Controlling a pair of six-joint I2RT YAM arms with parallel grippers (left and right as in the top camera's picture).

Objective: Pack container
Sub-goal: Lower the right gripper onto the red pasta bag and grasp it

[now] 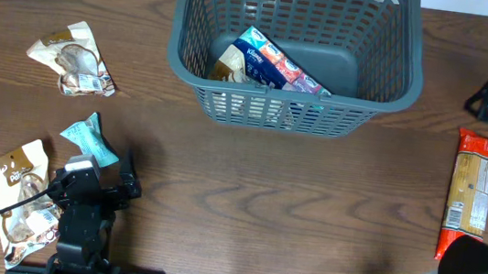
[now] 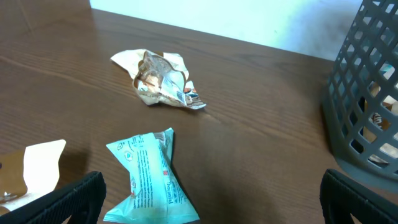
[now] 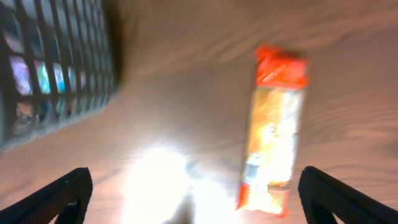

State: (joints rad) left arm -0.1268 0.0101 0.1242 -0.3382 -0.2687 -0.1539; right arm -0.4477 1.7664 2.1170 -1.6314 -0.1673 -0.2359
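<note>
Hovered with left claw (image 2: 214,196) spread wide near teal pack (image 2: 152,180), right claw (image 3: 199,196) likewise apart by orange pack (image 3: 273,137). Risked pinching only slick wrapper edge, dropping short of basket (image 1: 256,109).

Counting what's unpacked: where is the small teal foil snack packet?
Overhead, the teal packet lies on the table's left side, right before the left gripper, between the crumpled beige wrapper and the flat white pouch.

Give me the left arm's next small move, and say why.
Probably ease the left gripper forward and down onto the teal snack pack. Its fingers stand open, the pack lies on the table just ahead between them, and it is not yet in the basket.
</note>
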